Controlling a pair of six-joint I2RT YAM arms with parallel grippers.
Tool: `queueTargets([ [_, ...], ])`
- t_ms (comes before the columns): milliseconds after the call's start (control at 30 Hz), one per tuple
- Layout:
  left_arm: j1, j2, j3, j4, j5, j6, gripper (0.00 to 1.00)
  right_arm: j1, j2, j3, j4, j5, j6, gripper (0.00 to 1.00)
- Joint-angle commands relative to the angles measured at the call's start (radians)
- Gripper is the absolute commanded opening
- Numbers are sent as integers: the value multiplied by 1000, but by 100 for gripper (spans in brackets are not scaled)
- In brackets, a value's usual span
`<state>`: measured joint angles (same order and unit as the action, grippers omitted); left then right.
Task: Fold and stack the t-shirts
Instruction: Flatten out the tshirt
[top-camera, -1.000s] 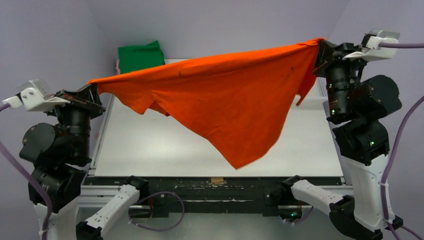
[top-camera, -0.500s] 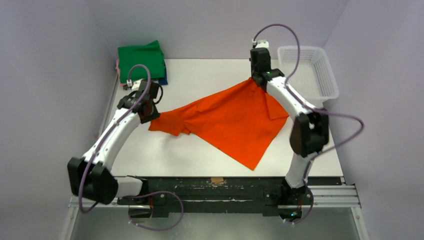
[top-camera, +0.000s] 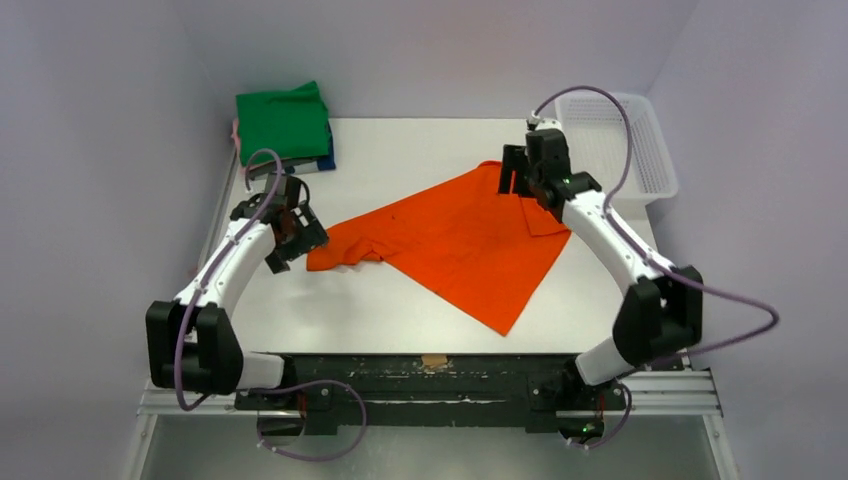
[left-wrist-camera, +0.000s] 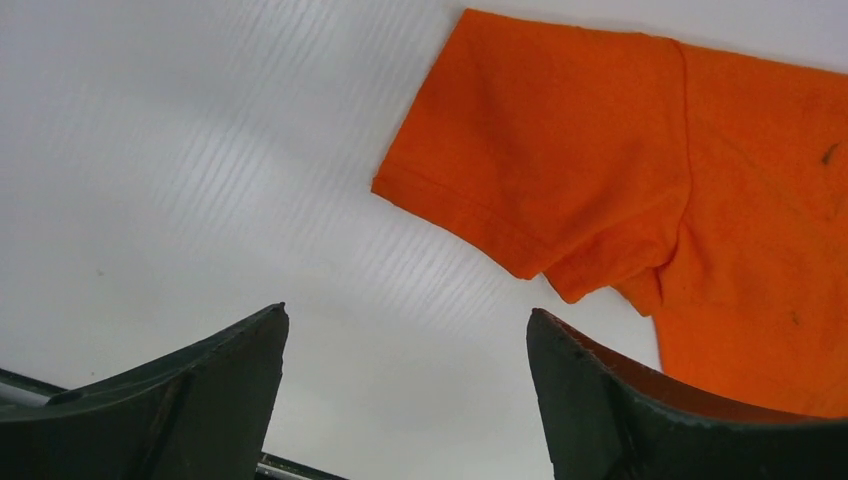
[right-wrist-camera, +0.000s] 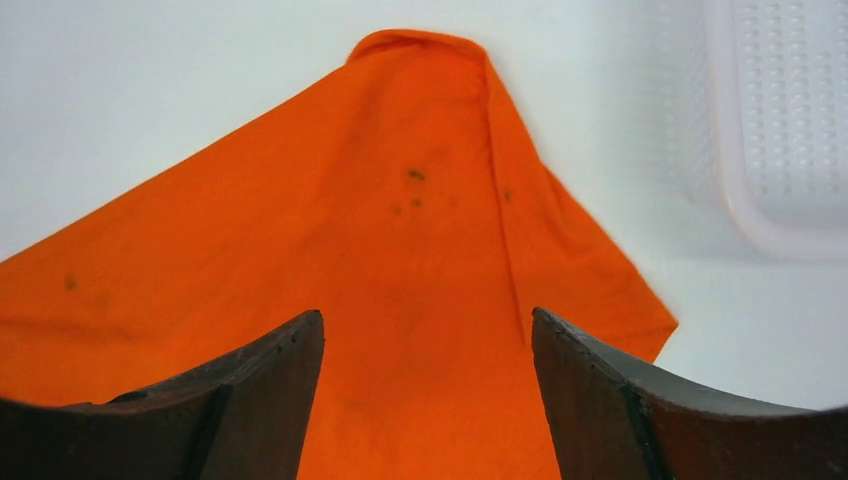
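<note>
Between left tool and right tool, orange t-shirt on table

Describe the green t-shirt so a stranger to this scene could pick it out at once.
Find the white table and look to its far left corner, across from the white mesh basket at the far right. The green t-shirt lies there, folded into a neat square. It is the only green thing, and unlike the orange t-shirt spread loosely across the middle, it is already folded.

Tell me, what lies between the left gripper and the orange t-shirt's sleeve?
Nothing but bare table, as the left wrist view shows: the left gripper stands just short of the orange t-shirt.
</note>
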<state>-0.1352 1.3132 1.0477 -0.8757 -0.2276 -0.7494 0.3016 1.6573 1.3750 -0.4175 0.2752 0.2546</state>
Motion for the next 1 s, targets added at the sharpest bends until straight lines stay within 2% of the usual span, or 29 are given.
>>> queueTargets([
  [0, 81, 115, -47, 132, 211, -13, 82, 39, -184, -222, -3, -159, 114, 75],
  [167, 85, 249, -18, 184, 253, -52, 81, 106, -322, -363, -89, -171, 160, 77],
  [367, 85, 344, -5, 242, 296, -104, 81, 224, -401, -521, -83, -272, 207, 77],
  [500, 85, 322, -20, 221, 260, -117, 80, 298, -328, -577, -146, -329, 262, 77],
  [667, 84, 296, -46, 217, 237, -129, 80, 367, -329, -608, -249, -264, 254, 77],
  [800, 85, 275, -56, 215, 240, -137, 79, 415, -312, -614, -305, -236, 281, 74],
  [967, 85, 230, -77, 202, 202, -142, 79, 420, -274, -654, -275, -185, 322, 65],
])
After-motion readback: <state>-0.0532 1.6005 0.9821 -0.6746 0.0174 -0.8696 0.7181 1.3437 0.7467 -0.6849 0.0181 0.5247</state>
